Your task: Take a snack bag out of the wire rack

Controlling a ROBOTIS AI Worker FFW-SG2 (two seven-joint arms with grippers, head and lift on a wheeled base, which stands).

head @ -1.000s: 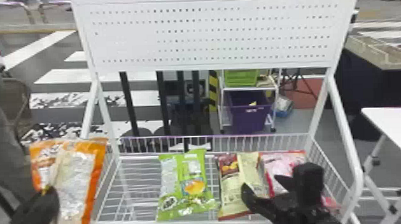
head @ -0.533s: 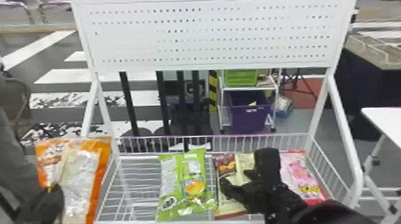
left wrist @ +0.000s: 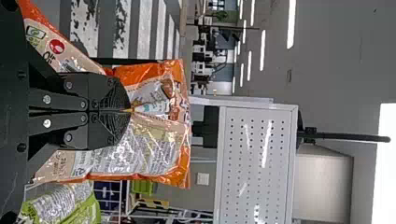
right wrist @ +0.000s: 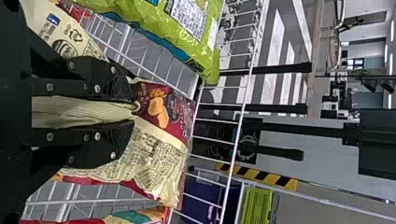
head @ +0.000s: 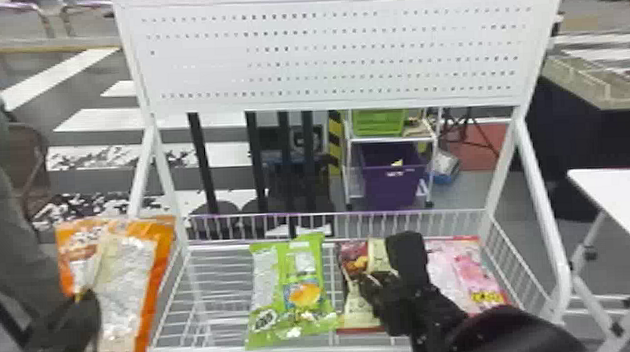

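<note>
My left gripper is at the head view's left edge, outside the rack, with an orange bag hanging from it. In the left wrist view the left gripper is shut on the middle of the orange bag. Over the rack, my right gripper is at the red and cream bag, partly covering it. In the right wrist view the right gripper is closing, its fingers on either side of a raised cream fold of that bag.
Inside the wire rack, a green bag lies left of the red and cream one and a pink bag lies right of it. Behind rises a white perforated panel. A white table stands at the right.
The right gripper has moved left from the pink bag to the red and cream bag, then a little lower. The left gripper and its orange bag have shifted slightly right.
</note>
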